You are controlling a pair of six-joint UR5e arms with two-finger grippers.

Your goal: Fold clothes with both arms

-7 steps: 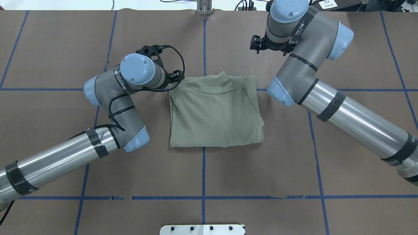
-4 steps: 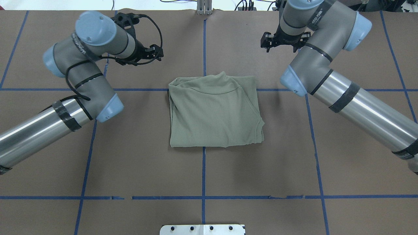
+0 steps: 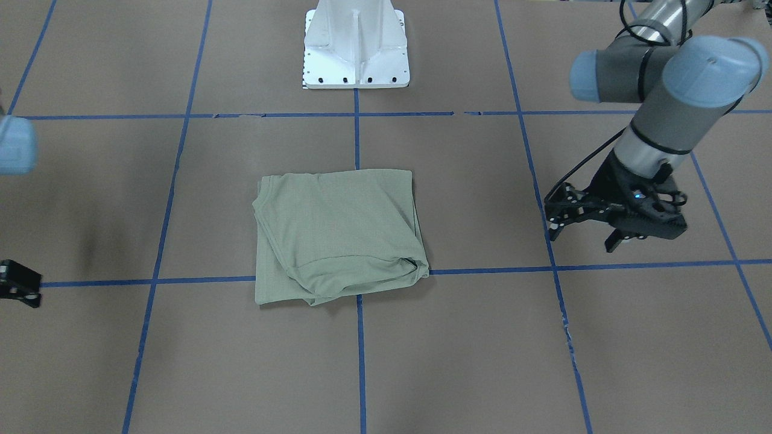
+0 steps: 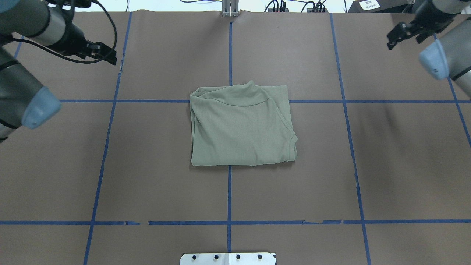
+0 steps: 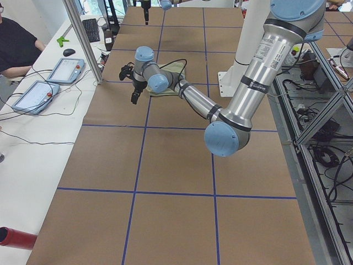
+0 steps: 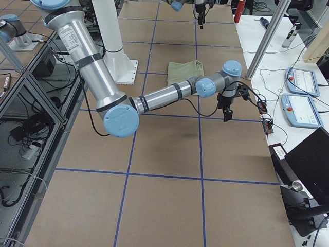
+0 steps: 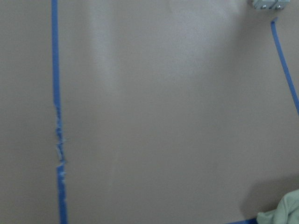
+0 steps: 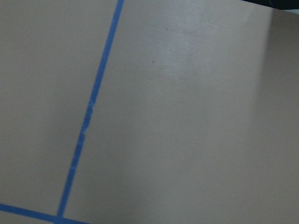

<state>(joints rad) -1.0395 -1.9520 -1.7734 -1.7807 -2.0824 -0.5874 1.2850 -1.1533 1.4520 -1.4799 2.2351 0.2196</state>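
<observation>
The sage-green shirt [image 4: 241, 125] lies folded into a rough square at the table's middle, collar at the far side. It also shows in the front view [image 3: 338, 232], the two side views [image 5: 175, 67] [image 6: 185, 72], and as a corner in the left wrist view [image 7: 287, 210]. My left gripper [image 4: 106, 55] hangs open and empty over bare table far left of the shirt; the front view [image 3: 582, 238] shows its fingers spread. My right gripper [image 4: 399, 35] is open and empty at the far right, partly cut off at the front view's edge [image 3: 18, 282]. The right wrist view shows only bare table.
The brown table cover carries a blue tape grid [image 4: 229, 221]. The white pedestal base [image 3: 356, 54] stands at the robot's side. A metal bracket [image 4: 230, 9] sits at the far edge. Control tablets [image 5: 66, 69] [image 6: 300, 82] and a seated person [image 5: 14, 47] are beyond the table.
Both arms have swung outward and away from the shirt, the left to the far left, the right to the far right. The shirt has not moved.
</observation>
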